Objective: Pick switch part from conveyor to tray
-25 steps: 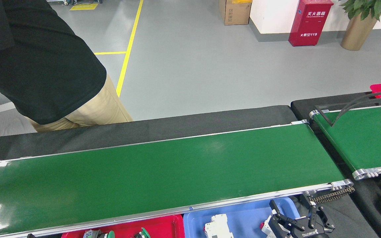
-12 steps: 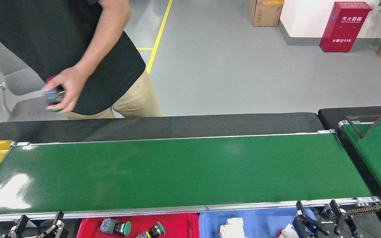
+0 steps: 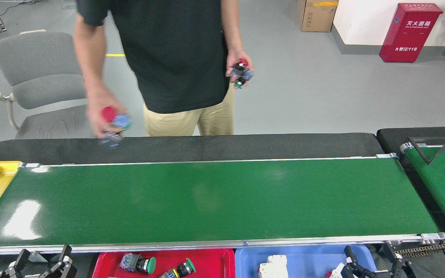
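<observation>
**Both grippers low at the near rail, belt bare**

Left gripper [image 3: 41, 266] sits at the bottom edge, fingers spread apart, nothing between them. Right gripper [image 3: 373, 264] is also parted and empty, hovering over the blue tray [image 3: 307, 256], a white part [image 3: 273, 266] just beside it. Between the two, the red tray [image 3: 207, 258] carries green-capped switch parts [image 3: 137, 263]. Just beyond both grippers, the conveyor [image 3: 214, 200] carries nothing. Farther off, a person [image 3: 176, 54] stands holding switch parts in each hand [image 3: 104, 116].
</observation>
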Controlling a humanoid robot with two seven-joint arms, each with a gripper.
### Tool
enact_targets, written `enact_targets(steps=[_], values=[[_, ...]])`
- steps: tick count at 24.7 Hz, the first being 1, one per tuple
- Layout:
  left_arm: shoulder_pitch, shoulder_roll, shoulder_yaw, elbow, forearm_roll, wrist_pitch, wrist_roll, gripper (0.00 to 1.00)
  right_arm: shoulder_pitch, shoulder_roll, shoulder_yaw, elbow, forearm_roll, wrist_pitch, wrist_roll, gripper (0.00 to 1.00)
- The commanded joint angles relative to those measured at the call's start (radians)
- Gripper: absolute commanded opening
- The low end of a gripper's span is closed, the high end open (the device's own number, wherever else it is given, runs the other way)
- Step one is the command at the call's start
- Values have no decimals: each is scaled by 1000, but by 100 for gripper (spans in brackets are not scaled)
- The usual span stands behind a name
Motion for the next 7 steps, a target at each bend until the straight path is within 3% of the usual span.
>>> enact_targets(steps=[1, 7], values=[[-9, 14, 12, -14, 0, -3, 11, 100, -2, -3, -5, -16, -3, -4, -9, 98], [-12, 17, 18, -8, 0, -3, 11, 100, -10, -1, -13, -16, -3, 4, -10, 98]])
